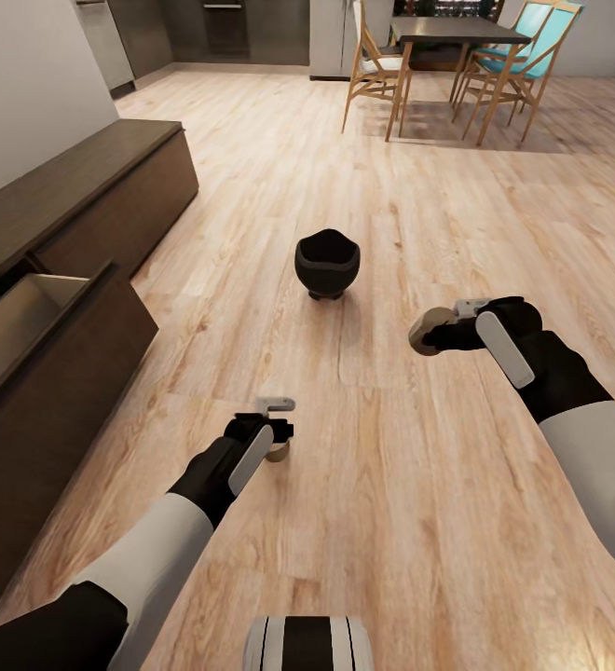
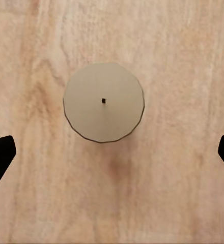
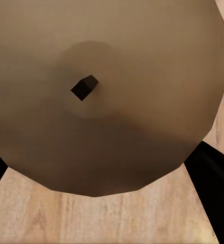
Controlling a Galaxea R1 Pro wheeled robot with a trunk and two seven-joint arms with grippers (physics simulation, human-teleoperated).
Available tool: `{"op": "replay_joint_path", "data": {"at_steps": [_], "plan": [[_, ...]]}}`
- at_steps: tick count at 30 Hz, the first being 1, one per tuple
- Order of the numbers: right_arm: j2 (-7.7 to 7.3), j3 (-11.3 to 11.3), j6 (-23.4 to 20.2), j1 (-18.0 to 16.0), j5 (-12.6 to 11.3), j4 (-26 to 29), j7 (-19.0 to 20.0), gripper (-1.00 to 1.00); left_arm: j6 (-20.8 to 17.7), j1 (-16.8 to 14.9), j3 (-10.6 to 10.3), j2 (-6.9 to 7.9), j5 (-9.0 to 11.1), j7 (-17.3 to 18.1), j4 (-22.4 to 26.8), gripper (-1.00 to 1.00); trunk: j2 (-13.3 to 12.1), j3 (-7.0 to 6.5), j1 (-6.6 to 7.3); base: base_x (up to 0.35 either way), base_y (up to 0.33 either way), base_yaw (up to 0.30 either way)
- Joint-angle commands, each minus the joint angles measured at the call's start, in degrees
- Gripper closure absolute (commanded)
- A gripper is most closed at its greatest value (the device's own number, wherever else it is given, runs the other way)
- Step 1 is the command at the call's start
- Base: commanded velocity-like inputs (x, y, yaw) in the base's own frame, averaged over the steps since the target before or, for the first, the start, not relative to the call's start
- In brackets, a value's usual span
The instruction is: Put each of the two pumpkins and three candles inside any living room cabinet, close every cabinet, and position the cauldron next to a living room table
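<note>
Beside the long dark-brown wooden cabinet, its drawer open, your right gripper grips one stubby tan candle. Your left gripper hovers wide open over another candle on the floor; rigid, light, so pinch its sides.

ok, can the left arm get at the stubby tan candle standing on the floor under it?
Probably yes. The left gripper hangs open directly above the tan candle on the wooden floor; its fingertips stand wide on either side with nothing between.
</note>
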State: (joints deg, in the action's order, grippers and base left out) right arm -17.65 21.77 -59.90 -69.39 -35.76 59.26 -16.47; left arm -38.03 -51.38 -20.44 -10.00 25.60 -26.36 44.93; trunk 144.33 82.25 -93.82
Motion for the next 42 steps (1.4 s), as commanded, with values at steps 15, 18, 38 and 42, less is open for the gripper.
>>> {"op": "replay_joint_path", "data": {"at_steps": [15,18,38,42], "plan": [[-0.37,0.12,-0.1,-0.09,-0.71,0.07,-0.52,1.0,3.55,-0.04,-0.08,0.0,0.68,-0.41,-0.22,-1.0,0.02,0.04,0.01,0.038,-0.077,0.0],[-0.79,0.11,-0.1,-0.06,-0.71,0.07,-0.51,1.0,4.36,-0.04,-0.06,0.0,0.66,-0.52,-0.25,-1.0,0.02,0.04,0.01,0.013,-0.02,0.0],[-2.5,0.03,-0.1,-0.07,-0.71,0.07,-0.41,1.0,8.08,-0.04,0.21,0.08,0.53,-0.45,-2.51,-1.0,0.02,0.04,0.01,0.001,-0.002,0.0],[-3.14,0.02,-0.1,-0.07,-0.71,0.08,-0.41,1.0,8.09,-0.04,0.34,0.14,0.55,-0.34,-2.66,-1.0,0.04,0.49,-0.04,0.0,0.0,0.0]]}}
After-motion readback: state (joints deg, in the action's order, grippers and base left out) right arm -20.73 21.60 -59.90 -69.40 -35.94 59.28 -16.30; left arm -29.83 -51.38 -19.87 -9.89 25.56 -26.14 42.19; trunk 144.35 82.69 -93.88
